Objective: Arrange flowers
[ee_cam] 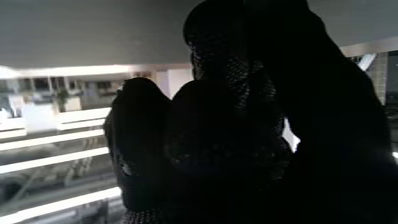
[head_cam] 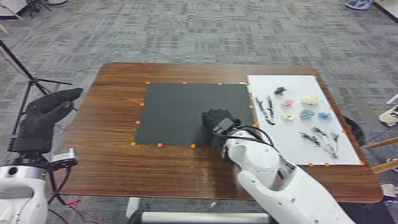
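Flowers (head_cam: 309,100) lie right of the right hand (head_cam: 216,119), its openness and grip unclear.

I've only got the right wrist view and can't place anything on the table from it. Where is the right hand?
Observer: The right hand is over the lower right part of the dark mat.
Operator: And the pink flower head?
Observer: The pink flower head lies on the white sheet, right of the mat.
Operator: Left hand's position?
Observer: The left hand is out past the left edge of the table.
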Motion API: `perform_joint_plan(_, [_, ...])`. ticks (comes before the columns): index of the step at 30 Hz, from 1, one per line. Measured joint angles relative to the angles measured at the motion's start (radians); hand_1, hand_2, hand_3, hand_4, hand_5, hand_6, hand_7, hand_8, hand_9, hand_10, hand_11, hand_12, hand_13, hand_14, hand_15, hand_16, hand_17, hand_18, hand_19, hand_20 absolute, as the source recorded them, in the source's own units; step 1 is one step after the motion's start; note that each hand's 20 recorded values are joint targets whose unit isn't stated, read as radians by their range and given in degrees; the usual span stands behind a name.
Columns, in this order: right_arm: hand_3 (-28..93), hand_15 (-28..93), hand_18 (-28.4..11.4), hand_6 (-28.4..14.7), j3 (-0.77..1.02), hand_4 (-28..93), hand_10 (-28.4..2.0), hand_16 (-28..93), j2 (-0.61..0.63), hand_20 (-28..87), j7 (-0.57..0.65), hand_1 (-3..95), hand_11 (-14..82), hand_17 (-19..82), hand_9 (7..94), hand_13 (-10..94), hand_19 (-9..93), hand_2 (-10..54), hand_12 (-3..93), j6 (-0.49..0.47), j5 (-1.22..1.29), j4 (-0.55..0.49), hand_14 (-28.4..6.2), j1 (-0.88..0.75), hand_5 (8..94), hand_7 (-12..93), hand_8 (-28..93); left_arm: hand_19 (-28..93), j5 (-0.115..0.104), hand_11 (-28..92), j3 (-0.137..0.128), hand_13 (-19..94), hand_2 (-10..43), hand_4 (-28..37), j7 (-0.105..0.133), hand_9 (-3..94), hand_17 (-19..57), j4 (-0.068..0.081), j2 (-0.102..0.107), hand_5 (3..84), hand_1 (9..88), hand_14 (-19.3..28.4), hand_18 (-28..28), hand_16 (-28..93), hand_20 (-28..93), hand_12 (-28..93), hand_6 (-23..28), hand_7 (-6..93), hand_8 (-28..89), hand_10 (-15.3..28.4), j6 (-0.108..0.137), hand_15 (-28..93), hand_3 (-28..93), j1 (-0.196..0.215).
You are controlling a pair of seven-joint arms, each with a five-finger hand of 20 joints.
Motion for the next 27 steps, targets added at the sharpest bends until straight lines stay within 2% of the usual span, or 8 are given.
perform_joint_plan(4, [54, 67, -7.7, -1.8, 0.01, -12, -9.7, 23, -0.002, 51, 0.027, 62.2, 41.8, 77, 91.8, 94, 93, -9.5, 32.5, -0.029, 0.104, -0.001, 0.2, 0.024, 72.9, 41, 26, 0, -0.006, 16, -0.003, 29, -9.5, -26.6, -0.001, 38.5, 0.4, -0.006, -0.006, 45.3, 28.6, 13.0, 9.1, 3, 15, 13, 2.1, 18.7, -8, 11.2, 0.0, 8, 63, 0.018])
perform_joint_plan(12, [55, 67, -7.8, -2.6, 0.037, -11, -9.9, 23, -0.022, 52, 0.048, 61.7, 41.5, 77, 92.2, 94, 93, -9.5, 32.0, -0.032, 0.222, -0.029, 0.2, 0.064, 73.3, 41, 24, 0, -0.004, 16, 0.004, 29, -9.5, -27.1, -0.003, 38.6, 0.6, -0.005, -0.015, 45.5, 26.8, 12.9, 8.9, 3, 15, 13, 2.2, 18.7, -8, 11.2, 0.002, 8, 64, 0.029])
perform_joint_plan(15, [55, 67, -7.9, -2.8, 0.047, -11, -10.0, 23, -0.038, 53, 0.059, 61.3, 41.4, 77, 92.3, 94, 93, -9.5, 31.6, -0.032, 0.271, -0.035, 0.1, 0.075, 73.3, 42, 24, 0, -0.006, 16, 0.01, 29, -9.5, -27.6, -0.002, 39.2, 0.7, 0.01, -0.014, 46.1, 25.5, 12.8, 8.7, 3, 14, 13, 2.2, 18.9, -8, 11.3, 0.011, 8, 65, 0.028])
perform_joint_plan(20, [56, 67, -8.0, -2.8, 0.055, -11, -10.6, 23, -0.063, 54, 0.081, 60.8, 39.7, 77, 93.2, 94, 93, -9.5, 30.1, -0.03, 0.366, -0.036, 0.0, 0.085, 74.1, 42, 23, 0, -0.01, 17, 0.012, 30, -9.5, -27.7, -0.002, 39.8, 0.8, 0.058, 0.002, 46.7, 24.8, 12.7, 8.5, 3, 14, 12, 2.0, 19.5, -8, 11.3, 0.037, 8, 66, 0.025])
perform_joint_plan(22, [56, 67, -8.0, -2.7, 0.05, -11, -10.6, 23, -0.069, 54, 0.084, 60.7, 39.4, 77, 93.4, 94, 93, -9.5, 29.6, -0.025, 0.353, -0.036, 0.1, 0.088, 74.2, 42, 22, 0, -0.015, 17, 0.009, 30, -9.5, -27.9, -0.003, 40.0, 0.9, 0.072, 0.008, 46.7, 24.7, 12.7, 8.5, 3, 14, 12, 2.0, 19.7, -9, 11.4, 0.045, 8, 66, 0.025])
perform_joint_plan(24, [57, 67, -8.0, -2.6, 0.048, -12, -10.6, 23, -0.077, 54, 0.089, 60.6, 39.3, 77, 93.5, 94, 93, -9.5, 29.4, -0.023, 0.343, -0.036, 0.0, 0.089, 74.3, 42, 22, 0, -0.019, 17, 0.004, 30, -9.5, -28.0, -0.003, 40.0, 0.9, 0.079, 0.012, 46.7, 24.7, 12.7, 8.5, 3, 14, 12, 2.0, 19.7, -9, 11.4, 0.053, 8, 66, 0.025])
perform_joint_plan(27, [57, 68, -8.0, -2.6, 0.048, -12, -10.6, 23, -0.089, 55, 0.102, 60.6, 39.2, 77, 93.6, 94, 93, -9.5, 29.0, -0.023, 0.361, -0.035, 0.1, 0.093, 74.5, 42, 22, 0, -0.028, 17, -0.001, 30, -9.5, -28.1, -0.003, 40.0, 0.9, 0.081, 0.015, 46.8, 24.7, 12.7, 8.5, 3, 14, 12, 2.0, 19.8, -9, 11.4, 0.062, 8, 66, 0.025])
